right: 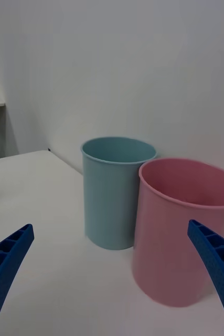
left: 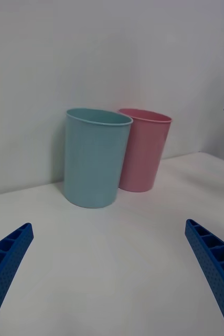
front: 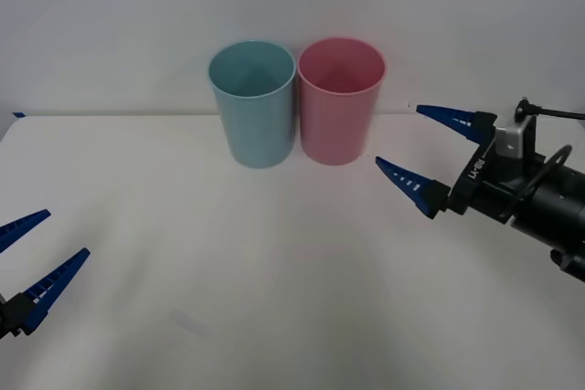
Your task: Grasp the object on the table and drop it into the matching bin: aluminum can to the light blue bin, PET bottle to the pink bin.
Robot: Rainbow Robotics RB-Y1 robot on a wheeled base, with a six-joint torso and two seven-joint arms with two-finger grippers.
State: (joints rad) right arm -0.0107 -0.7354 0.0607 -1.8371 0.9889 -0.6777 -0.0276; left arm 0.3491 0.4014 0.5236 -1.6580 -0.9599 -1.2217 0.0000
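The light blue bin (front: 252,107) and the pink bin (front: 340,102) stand side by side, touching, at the back of the white table (front: 274,262). My right gripper (front: 398,134) hovers open just right of the pink bin, above the tabletop, with nothing between its fingers. The right wrist view faces both bins, the pink bin (right: 180,236) nearer than the light blue bin (right: 114,194). My left gripper (front: 67,233) is open and empty, high above the table's front left. The aluminum can and the PET bottle are out of view.
A plain white wall rises right behind the bins. In the left wrist view the light blue bin (left: 96,157) stands in front of the pink bin (left: 146,152), with bare tabletop between them and my fingers.
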